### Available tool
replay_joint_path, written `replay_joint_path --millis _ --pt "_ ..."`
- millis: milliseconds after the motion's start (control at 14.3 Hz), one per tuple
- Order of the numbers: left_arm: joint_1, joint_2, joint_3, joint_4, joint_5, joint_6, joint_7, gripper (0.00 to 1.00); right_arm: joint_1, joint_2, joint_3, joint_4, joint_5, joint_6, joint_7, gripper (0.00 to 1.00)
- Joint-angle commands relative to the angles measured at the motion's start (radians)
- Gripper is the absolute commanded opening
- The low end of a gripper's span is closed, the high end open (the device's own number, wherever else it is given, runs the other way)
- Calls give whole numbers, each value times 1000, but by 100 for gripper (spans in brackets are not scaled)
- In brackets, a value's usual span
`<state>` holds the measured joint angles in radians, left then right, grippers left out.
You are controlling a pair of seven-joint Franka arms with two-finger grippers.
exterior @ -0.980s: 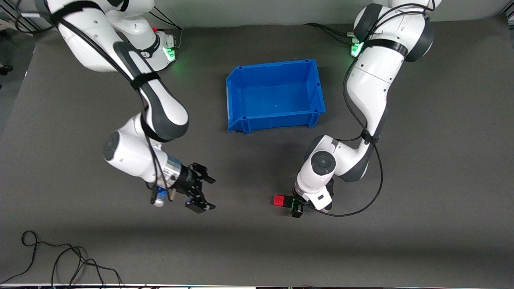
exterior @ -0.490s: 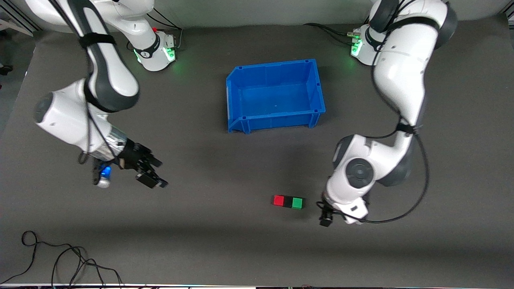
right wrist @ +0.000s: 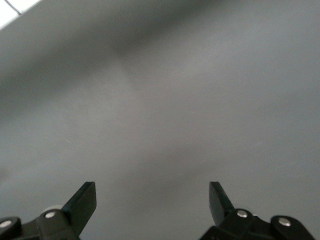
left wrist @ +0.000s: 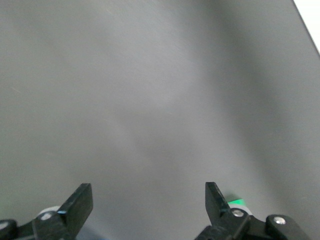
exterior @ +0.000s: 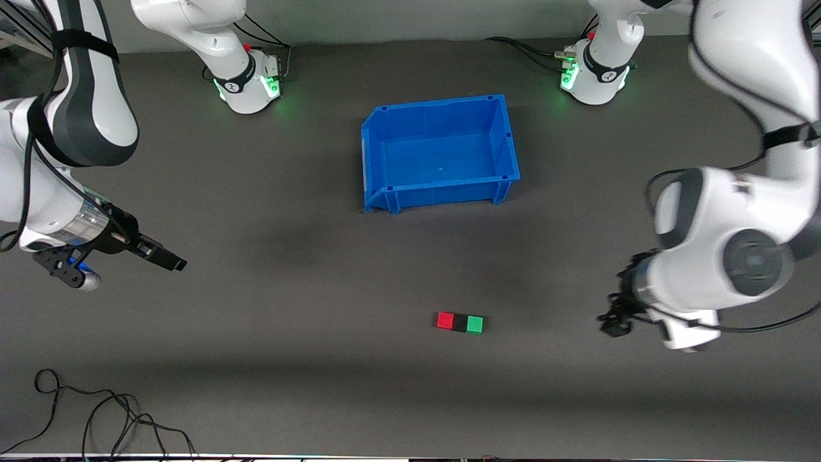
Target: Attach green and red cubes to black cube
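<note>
The red cube [exterior: 444, 320], the black cube [exterior: 459, 323] and the green cube [exterior: 474, 325] lie touching in one row on the grey mat, the black one in the middle. My left gripper [exterior: 614, 319] is open and empty above the mat, well off from the row toward the left arm's end of the table. My right gripper [exterior: 165, 259] is open and empty above the mat toward the right arm's end. The left wrist view shows its open gripper [left wrist: 149, 200] over the mat and part of the green cube by the right-hand finger. The right wrist view shows its open gripper [right wrist: 152, 200] over bare mat. No cube shows in the right wrist view.
An empty blue bin [exterior: 442, 192] stands at the table's middle, farther from the front camera than the cubes. Loose black cable [exterior: 96, 410] lies at the table's near edge toward the right arm's end.
The left gripper let go of the green cube beside the black cube and swung away toward its own end. The right gripper drew away toward its end.
</note>
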<state>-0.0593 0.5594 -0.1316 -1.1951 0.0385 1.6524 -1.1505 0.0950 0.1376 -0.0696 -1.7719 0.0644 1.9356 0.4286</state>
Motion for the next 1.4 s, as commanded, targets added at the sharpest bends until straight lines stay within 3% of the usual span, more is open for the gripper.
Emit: replay_joint_path --millis 0,280,490,840,1330 --pt "114 -91 -11 -44 -22 -107 242 100 9 5 2 123 -52 -124 -106 100" --pt "240 -194 -11 -35 -46 -271 607 100 22 -3 5 180 -60 -197 -149 100" --pt "266 -233 -5 -25 -36 -310 698 100 23 -16 5 206 -69 -265 -181 100" --pt "254 -246 -16 23 -8 -315 762 100 18 2 8 333 -63 -435 -238 100" --pt "194 -332 -11 -66 11 -280 1000 100 18 -9 8 325 -58 -438 -271 100"
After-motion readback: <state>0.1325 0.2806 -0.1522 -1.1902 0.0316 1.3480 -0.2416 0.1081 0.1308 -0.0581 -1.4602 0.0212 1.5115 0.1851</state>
